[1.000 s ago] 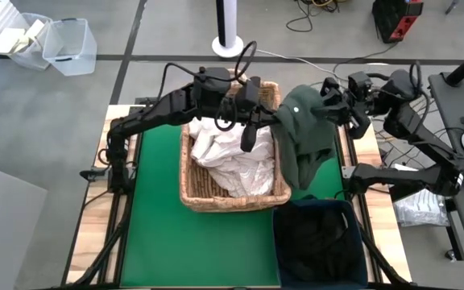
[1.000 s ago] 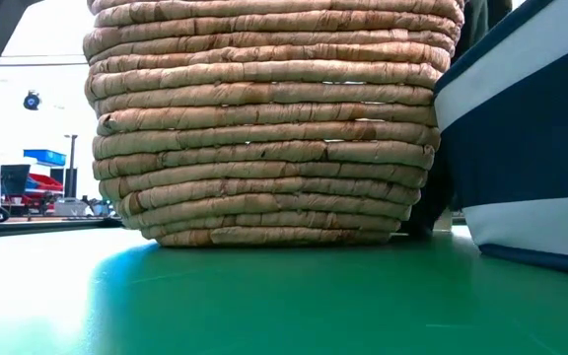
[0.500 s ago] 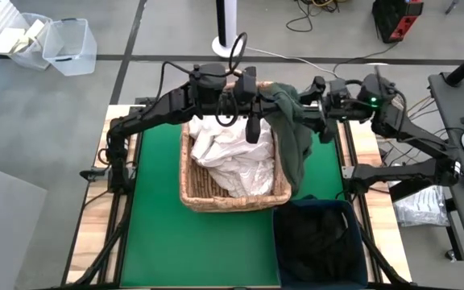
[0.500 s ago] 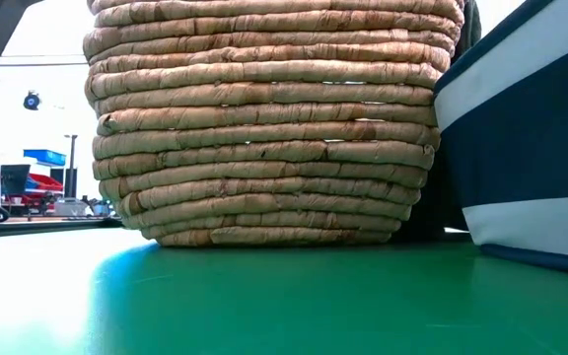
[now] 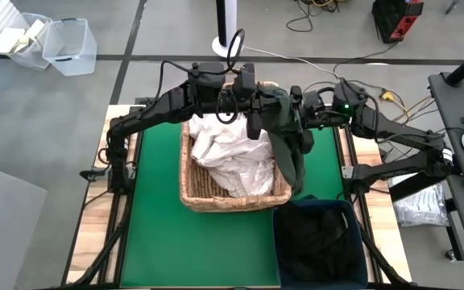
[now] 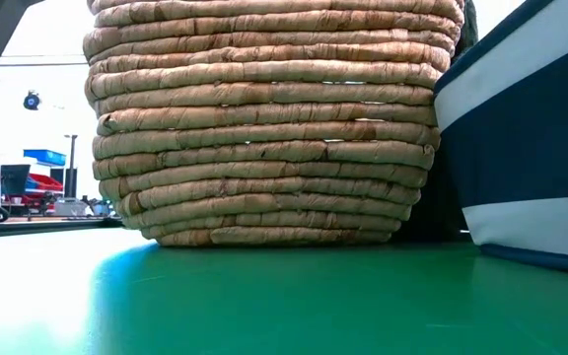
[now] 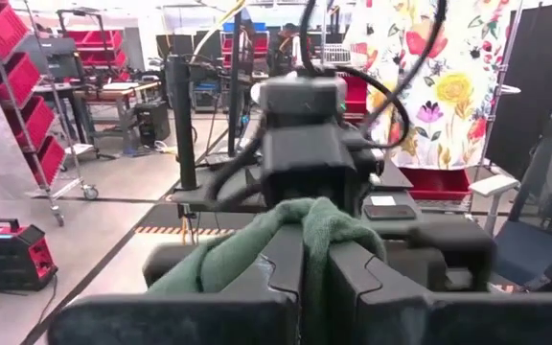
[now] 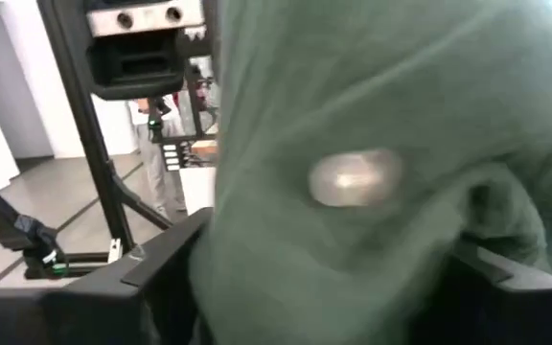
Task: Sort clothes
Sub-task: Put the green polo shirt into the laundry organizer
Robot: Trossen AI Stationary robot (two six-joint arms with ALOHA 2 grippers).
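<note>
While only the left end effector pinches the dark green fabric garment [image 5: 290, 141] above the tan wicker basket's [image 5: 190, 193] right rim, left end effector [image 5: 254, 121] and right end effector [image 5: 300, 129] stand close together, seemingly mid-handover toward the dark blue square bin [image 5: 280, 221].

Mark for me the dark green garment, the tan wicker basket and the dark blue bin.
dark green fabric garment [image 5: 290, 157], high view, hanging part.
tan wicker basket [image 5: 187, 173], high view, left rim.
dark blue square bin [image 5: 279, 242], high view, left wall.

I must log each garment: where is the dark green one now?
In the high view, the dark green garment hangs between both tools, over the wicker basket's right rim, behind the dark blue bin.
</note>
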